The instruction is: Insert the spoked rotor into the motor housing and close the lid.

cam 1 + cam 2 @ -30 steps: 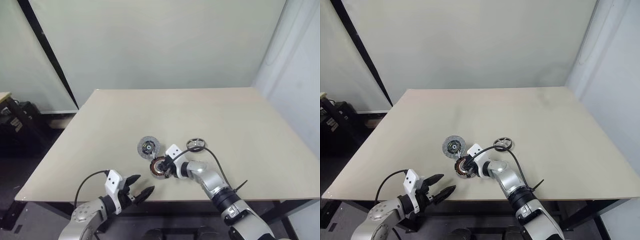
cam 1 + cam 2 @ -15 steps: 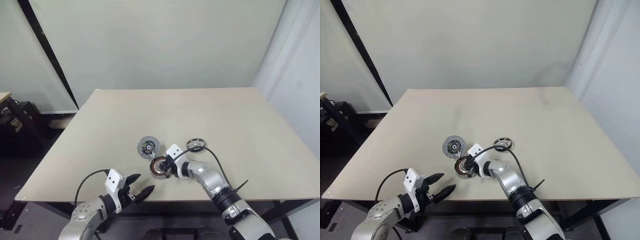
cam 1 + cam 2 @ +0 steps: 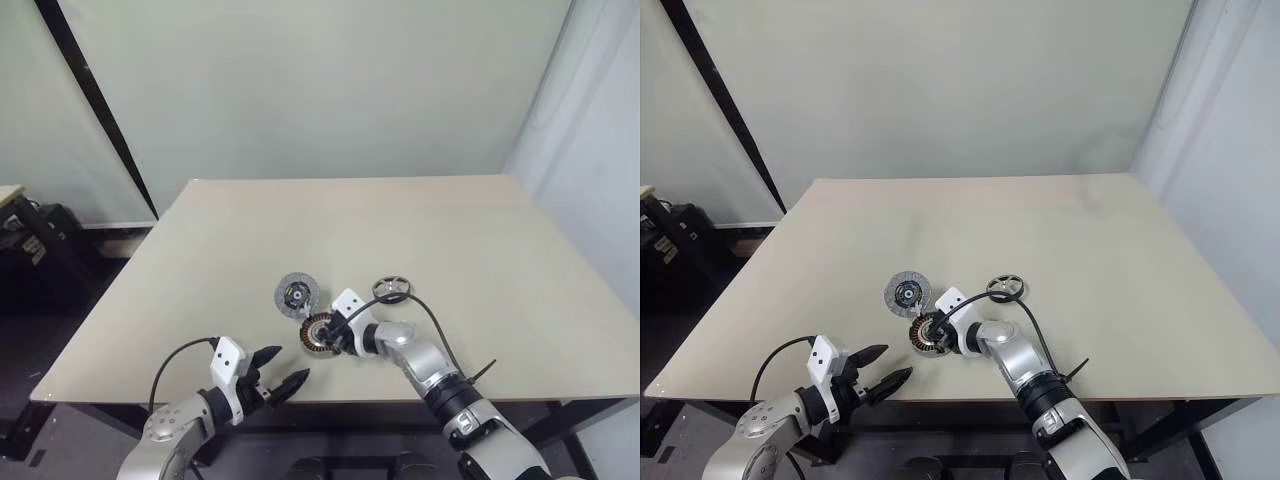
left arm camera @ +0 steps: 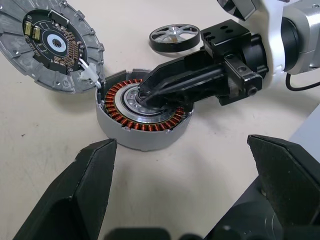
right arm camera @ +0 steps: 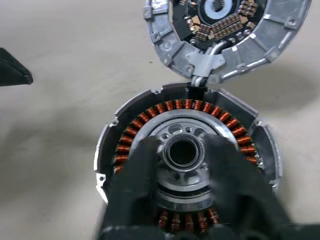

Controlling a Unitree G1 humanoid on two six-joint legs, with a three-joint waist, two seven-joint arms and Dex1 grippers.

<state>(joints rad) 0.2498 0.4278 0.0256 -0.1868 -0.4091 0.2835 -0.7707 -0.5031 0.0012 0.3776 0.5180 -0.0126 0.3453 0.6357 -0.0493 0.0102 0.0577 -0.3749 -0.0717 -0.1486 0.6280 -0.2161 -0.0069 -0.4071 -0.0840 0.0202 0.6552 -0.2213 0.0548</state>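
Motor housing (image 4: 142, 125), a small round gray-walled body with a ring of copper-orange windings, sat on the large beige wooden table (image 3: 450, 250) near its front edge, the biggest part there. Lid (image 4: 50, 47), a flat round gray metal disc with a dark circuit-board centre facing up, lay tilted just beside the housing, joined to it by a short white cable. Spoked rotor (image 4: 175, 37), a small silver wheel with a dark rim and open spokes, lay flat on the table behind the right gripper, apart from the housing. Right gripper (image 5: 182, 155) reached into the housing, its black fingers (image 5: 137, 167) partly apart on either side of the silver central hub; whether they gripped it I could not tell. Left gripper (image 3: 280, 378) hovered at the table's front edge, fingers spread wide, holding nothing.
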